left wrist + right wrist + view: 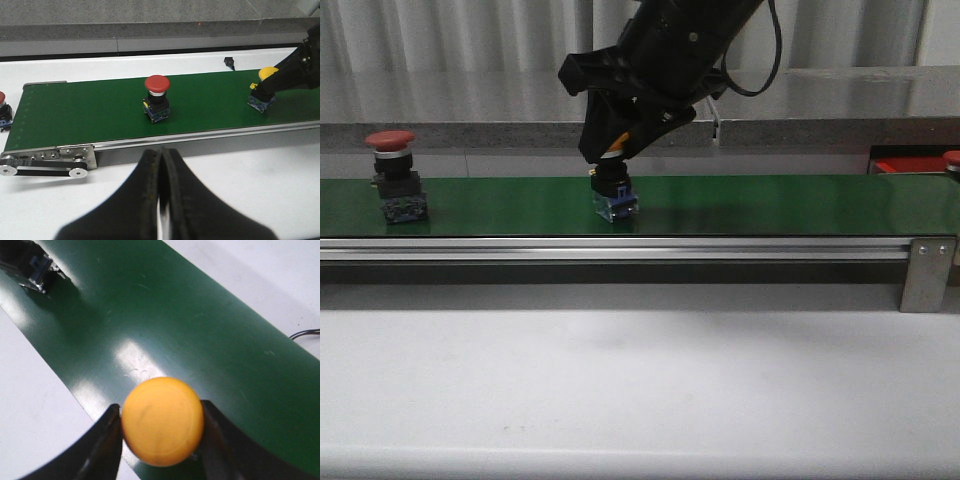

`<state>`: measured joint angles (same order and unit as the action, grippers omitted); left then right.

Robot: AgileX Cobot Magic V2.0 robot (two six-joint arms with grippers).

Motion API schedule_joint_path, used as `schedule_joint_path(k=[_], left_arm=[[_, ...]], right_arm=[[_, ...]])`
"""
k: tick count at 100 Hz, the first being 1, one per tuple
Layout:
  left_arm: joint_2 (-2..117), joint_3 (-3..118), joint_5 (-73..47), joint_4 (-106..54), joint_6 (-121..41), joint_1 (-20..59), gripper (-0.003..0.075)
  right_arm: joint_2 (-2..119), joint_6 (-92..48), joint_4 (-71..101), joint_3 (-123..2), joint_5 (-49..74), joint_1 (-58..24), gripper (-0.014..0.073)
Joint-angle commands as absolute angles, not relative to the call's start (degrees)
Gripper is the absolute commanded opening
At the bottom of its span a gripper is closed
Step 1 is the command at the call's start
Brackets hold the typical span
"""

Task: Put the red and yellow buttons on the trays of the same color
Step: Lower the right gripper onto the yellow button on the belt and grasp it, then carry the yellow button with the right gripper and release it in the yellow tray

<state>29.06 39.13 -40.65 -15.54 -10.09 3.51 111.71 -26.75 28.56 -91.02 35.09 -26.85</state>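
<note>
A yellow button (pixel 162 432) stands on the green belt (pixel 200 340), and my right gripper (pixel 161 410) is shut on its cap, one finger touching each side. In the front view the right gripper (pixel 610 165) hides most of that cap above the button's blue base (pixel 615 203). A red button (pixel 392 140) stands upright further left on the belt; the left wrist view shows this red button (pixel 157 85) and the yellow button (pixel 267 73). The red tray (pixel 910 166) sits at the far right, with a red button (pixel 952 158) at the frame edge. My left gripper (pixel 161 155) is shut and empty above the white table.
The belt's aluminium rail (pixel 620 250) and end bracket (pixel 927 272) run along the front. Another red button (pixel 2 100) sits past the belt's roller end (pixel 50 162). A grey ledge (pixel 470 135) lies behind the belt, and white table (pixel 620 380) in front.
</note>
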Motion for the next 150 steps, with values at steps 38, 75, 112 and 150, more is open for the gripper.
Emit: schedule_joint_path(k=[38,75,112,150], left_arm=[[29.38,40.60,-36.15,-16.74,-9.95,4.04,-0.0020],[29.38,40.60,-36.15,-16.74,-9.95,4.04,-0.0020],[29.38,40.60,-36.15,-16.74,-9.95,4.04,-0.0020],[29.38,40.60,-36.15,-16.74,-9.95,4.04,-0.0020]], right_arm=[[97.87,-27.40,30.20,-86.80,31.71,-25.13,0.0006],[81.94,-27.22,30.99,-69.80,27.13,-12.52,0.0006],[77.39,-27.22,32.22,-65.30,27.72,8.66,0.0006],[80.11,-27.22,35.46,-65.28,27.02,24.03,0.0006]])
